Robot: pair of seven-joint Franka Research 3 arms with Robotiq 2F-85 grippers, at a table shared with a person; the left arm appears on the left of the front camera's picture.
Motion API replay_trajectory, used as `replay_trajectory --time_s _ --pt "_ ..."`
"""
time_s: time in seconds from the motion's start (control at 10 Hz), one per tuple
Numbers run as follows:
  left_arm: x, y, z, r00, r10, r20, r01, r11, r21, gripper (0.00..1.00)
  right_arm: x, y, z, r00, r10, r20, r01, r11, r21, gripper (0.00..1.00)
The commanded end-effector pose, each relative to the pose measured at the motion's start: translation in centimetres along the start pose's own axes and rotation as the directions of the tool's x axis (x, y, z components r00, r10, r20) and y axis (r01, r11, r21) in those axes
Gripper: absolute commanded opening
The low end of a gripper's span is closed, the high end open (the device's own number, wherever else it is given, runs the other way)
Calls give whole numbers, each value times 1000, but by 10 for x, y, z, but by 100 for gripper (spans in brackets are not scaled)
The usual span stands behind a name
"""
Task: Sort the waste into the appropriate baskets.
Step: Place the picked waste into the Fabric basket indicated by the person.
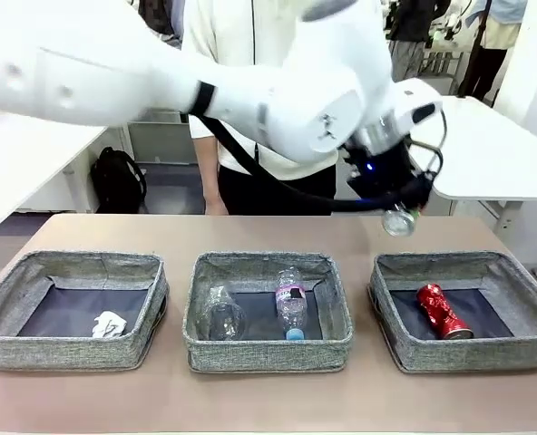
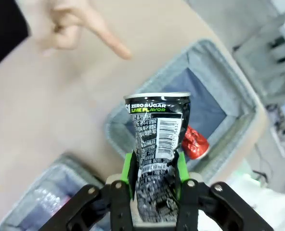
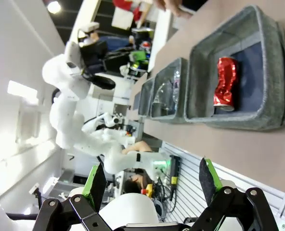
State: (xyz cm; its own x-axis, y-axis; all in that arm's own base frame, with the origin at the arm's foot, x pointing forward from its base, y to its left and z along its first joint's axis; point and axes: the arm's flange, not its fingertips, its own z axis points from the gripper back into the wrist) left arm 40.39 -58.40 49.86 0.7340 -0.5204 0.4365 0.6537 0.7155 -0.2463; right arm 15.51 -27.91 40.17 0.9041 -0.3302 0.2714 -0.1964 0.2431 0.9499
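Across the front view, our left arm reached over the middle to the right side, where its gripper (image 1: 397, 213) pinched the dark can (image 1: 399, 220) above the table (image 1: 268, 412), just behind the right basket (image 1: 465, 311). That basket held the red can (image 1: 444, 311). The middle basket (image 1: 268, 311) held the cup (image 1: 220, 316) and the bottle (image 1: 291, 304); the left basket (image 1: 73, 309) held the paper ball (image 1: 110, 323). A person (image 1: 250, 91) stood at the far side.

From the left wrist view, we saw the green pads (image 2: 128, 171) pressed against both sides of the dark can, which stood upright between them. Below it lay the right basket with the red can inside, and a hand (image 2: 75, 29) pointed with one finger toward that basket.

From the right wrist view, our right gripper (image 3: 152, 180) stood spread wide, holding nothing, off the table's edge, with the three baskets in a row beyond.
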Motion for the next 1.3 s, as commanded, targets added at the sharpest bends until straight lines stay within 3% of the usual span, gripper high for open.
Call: replay_trajectory --time_s 0.0,0.2,0.7,0.8,1.2 --pt "40 -30 -14 991 -97 -89 99 995 24 39 13 8 -8 999 -39 -17 39 999 -33 100" --pt "42 -56 -47 969 -180 -168 194 978 76 39 13 8 -8 999 -39 -17 39 999 -33 100" --pt "41 -64 -55 960 -201 -197 218 973 72 39 13 8 -8 999 -39 -17 39 999 -33 100" --pt "40 -65 -54 953 -219 -209 238 969 67 97 13 8 -8 999 -39 -17 39 999 -33 100" --pt "38 -66 -50 955 -219 -201 237 969 72 100 13 8 -8 999 -39 -17 39 999 -33 100"
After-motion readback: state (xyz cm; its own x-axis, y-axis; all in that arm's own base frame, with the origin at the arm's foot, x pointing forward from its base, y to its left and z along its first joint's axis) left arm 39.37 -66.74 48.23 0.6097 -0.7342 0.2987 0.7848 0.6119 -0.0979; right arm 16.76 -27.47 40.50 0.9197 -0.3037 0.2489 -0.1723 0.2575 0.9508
